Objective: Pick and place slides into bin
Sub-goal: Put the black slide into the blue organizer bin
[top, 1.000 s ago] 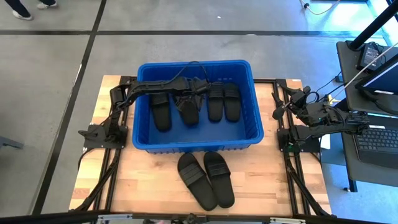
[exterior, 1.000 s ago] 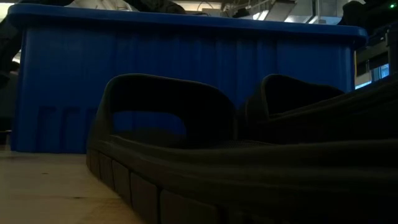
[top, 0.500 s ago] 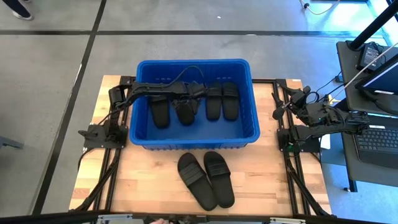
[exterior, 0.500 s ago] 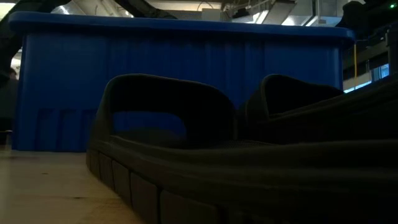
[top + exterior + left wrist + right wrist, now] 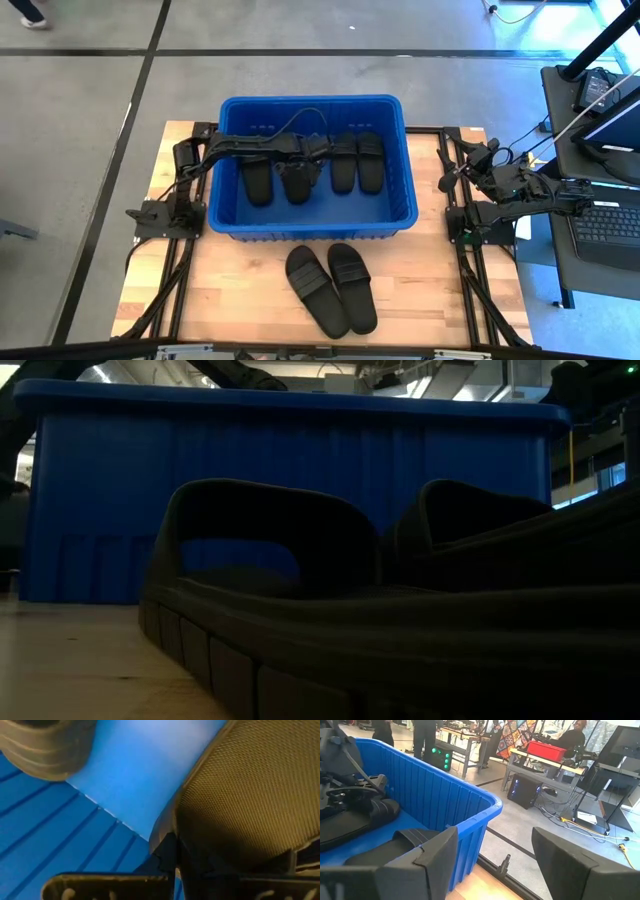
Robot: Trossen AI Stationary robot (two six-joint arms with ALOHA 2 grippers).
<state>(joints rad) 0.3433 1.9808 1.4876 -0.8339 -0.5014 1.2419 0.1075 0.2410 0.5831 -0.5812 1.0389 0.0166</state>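
The bin [image 5: 405, 165], a big blue tub with ribbed walls, stands at the far middle of the tabletop [image 5: 240, 300] and takes up most of its width; it looks stiff but light enough to slide a little while the left arm works in it. Inside it four slides lie side by side on the floor: one at the left [image 5: 257, 183], the second slide [image 5: 298, 184] under the left arm, and a neat pair [image 5: 358, 163] toward the right. Two more slides [image 5: 331, 287] rest on the bare wood just in front of the bin's near wall, angled a little, touching along their inner edges. Each sandal looks light and rubbery, with a flexible sole and a wide strap standing proud as an arch; that strap, or the sole's thin side edge, seems the sensible place to grip, since the flat footbed offers nothing to pinch. The left hand [image 5: 312, 150] reaches down into the bin, clenched on the second slide, whose textured sole fills its wrist view. The right hand [image 5: 452, 178] waits off the bin's right side, fingers spread and empty.
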